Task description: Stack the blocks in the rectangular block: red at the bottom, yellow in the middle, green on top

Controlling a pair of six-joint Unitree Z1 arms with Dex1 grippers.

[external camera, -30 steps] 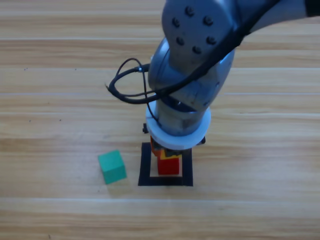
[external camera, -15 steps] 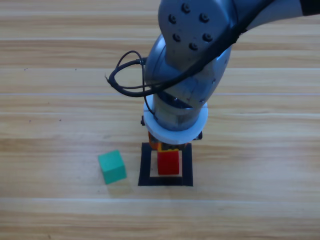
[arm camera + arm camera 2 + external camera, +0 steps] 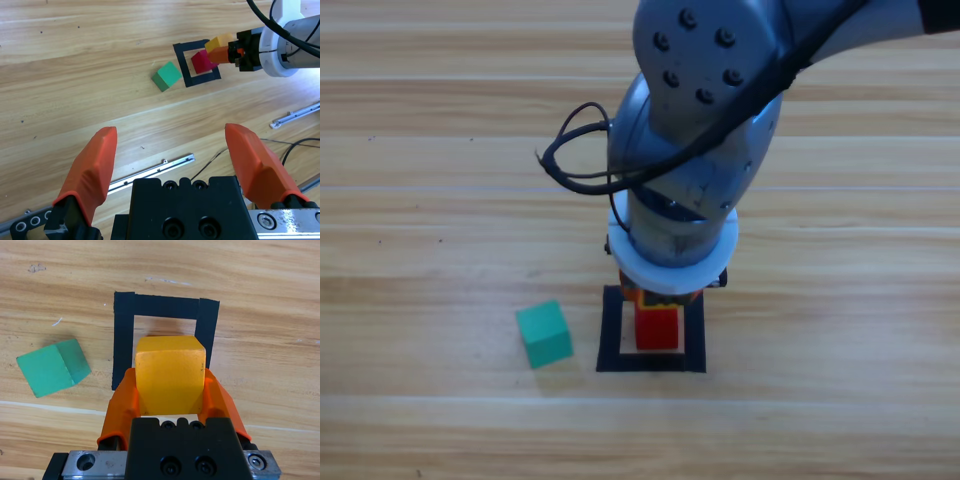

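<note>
Placing step: my right pincer is gripping yellow, holding it over red inside the tape square. Next: lowering squarely, then releasing. Green is waiting left on the worktop; left pincer is idling wide open.

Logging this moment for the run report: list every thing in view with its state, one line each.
red cube: inside the tape square, under the yellow cube.
yellow cube: clamped in the right gripper, just above the red cube; contact cannot be told.
green cube: loose on the table, outside the square.
tape square: flat on the table, around the red cube.
right gripper: shut on the yellow cube.
left gripper: open, empty, well away from the square.
</note>
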